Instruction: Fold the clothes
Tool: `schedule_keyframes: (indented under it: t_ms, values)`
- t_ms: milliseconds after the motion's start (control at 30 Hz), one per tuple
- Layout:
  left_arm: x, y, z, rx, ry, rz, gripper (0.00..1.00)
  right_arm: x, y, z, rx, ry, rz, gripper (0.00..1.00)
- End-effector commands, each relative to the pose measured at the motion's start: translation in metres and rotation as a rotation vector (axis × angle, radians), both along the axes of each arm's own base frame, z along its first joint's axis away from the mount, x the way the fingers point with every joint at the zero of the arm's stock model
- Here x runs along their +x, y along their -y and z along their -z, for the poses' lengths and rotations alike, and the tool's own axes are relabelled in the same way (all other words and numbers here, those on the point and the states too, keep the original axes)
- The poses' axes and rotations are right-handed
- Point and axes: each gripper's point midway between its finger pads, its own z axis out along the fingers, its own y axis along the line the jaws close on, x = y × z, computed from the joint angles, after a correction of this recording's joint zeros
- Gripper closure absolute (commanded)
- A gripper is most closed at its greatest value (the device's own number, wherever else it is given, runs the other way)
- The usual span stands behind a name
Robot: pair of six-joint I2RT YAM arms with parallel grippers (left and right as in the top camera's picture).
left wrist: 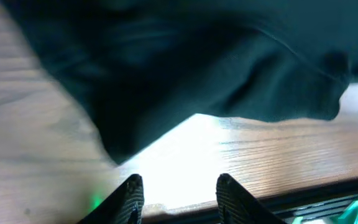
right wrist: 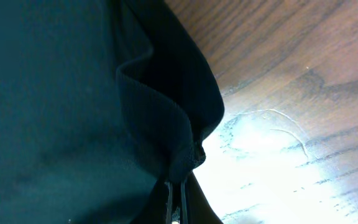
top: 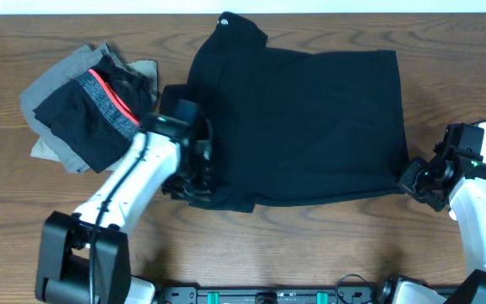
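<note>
The black T-shirt (top: pixel 302 127) of the clothes lies folded into a rough rectangle in the middle of the table, with its small white neck label (top: pixel 225 21) at the far edge. My left gripper (top: pixel 194 181) hovers at the shirt's near-left corner. In the left wrist view this gripper (left wrist: pixel 179 186) is open, with bare wood between its fingers and the shirt's edge (left wrist: pixel 197 62) just beyond them. My right gripper (top: pixel 413 181) is at the shirt's near-right corner. The right wrist view shows it (right wrist: pixel 178 190) shut on the bunched hem of the shirt (right wrist: pixel 55 93).
A pile of other clothes (top: pixel 91 105), grey, tan and black with a red band, lies at the left of the wooden table (top: pixel 310 245). The table's near edge and a black rail (left wrist: pixel 328 202) run close behind the left gripper.
</note>
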Motion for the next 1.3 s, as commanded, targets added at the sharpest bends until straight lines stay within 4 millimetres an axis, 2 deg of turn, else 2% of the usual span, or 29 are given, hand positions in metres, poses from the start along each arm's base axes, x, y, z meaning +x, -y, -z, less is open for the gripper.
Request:
schedule_keyframes:
  t_ms: [0,133,267,400,533,567,633,700,767,833,967,1100,1267]
  values:
    - [-0.019,0.006,0.014,0.017,-0.027,0.081,0.57,0.007,0.001,-0.006,0.001,0.032,-0.008,0.99]
    - [-0.028,0.01,0.033,0.033,-0.021,0.091,0.55,0.007,0.001,-0.007,0.001,0.034,-0.009,0.99]
    - [-0.02,0.008,0.051,0.041,0.039,0.097,0.53,0.01,0.001,-0.007,0.002,0.047,-0.01,0.99]
    - [-0.013,0.012,0.062,0.028,0.062,0.125,0.51,0.011,0.0,-0.008,0.006,0.05,-0.011,0.99]
    - [-0.003,0.007,0.071,0.069,0.094,0.137,0.51,0.011,0.0,-0.008,0.007,0.05,-0.012,0.99]
    - [-0.001,0.008,0.074,0.069,0.096,0.137,0.54,0.011,0.0,-0.008,0.007,0.05,-0.012,0.99]
    - [0.0,0.008,0.076,0.068,0.097,0.137,0.68,0.011,0.0,-0.008,0.007,0.05,-0.012,0.99]
    - [-0.001,0.008,0.076,0.068,0.09,0.136,0.87,0.011,0.0,-0.008,0.006,0.05,-0.012,0.99]
    - [-0.006,0.008,0.071,0.069,0.062,0.136,0.94,0.012,0.001,-0.008,0.005,0.055,-0.012,0.99]
    - [-0.013,0.005,0.06,0.083,0.012,0.137,0.94,0.014,0.001,-0.009,0.001,0.065,-0.012,0.99]
    - [-0.027,0.003,0.024,0.092,-0.072,0.137,0.94,0.017,0.002,-0.01,-0.002,0.076,-0.012,0.99]
    - [-0.033,0.0,-0.009,0.097,-0.084,0.137,0.94,0.016,0.002,-0.01,-0.002,0.074,-0.016,0.99]
    - [-0.026,0.0,-0.018,0.086,-0.016,0.154,0.94,0.02,-0.002,-0.012,0.009,0.092,-0.063,0.99]
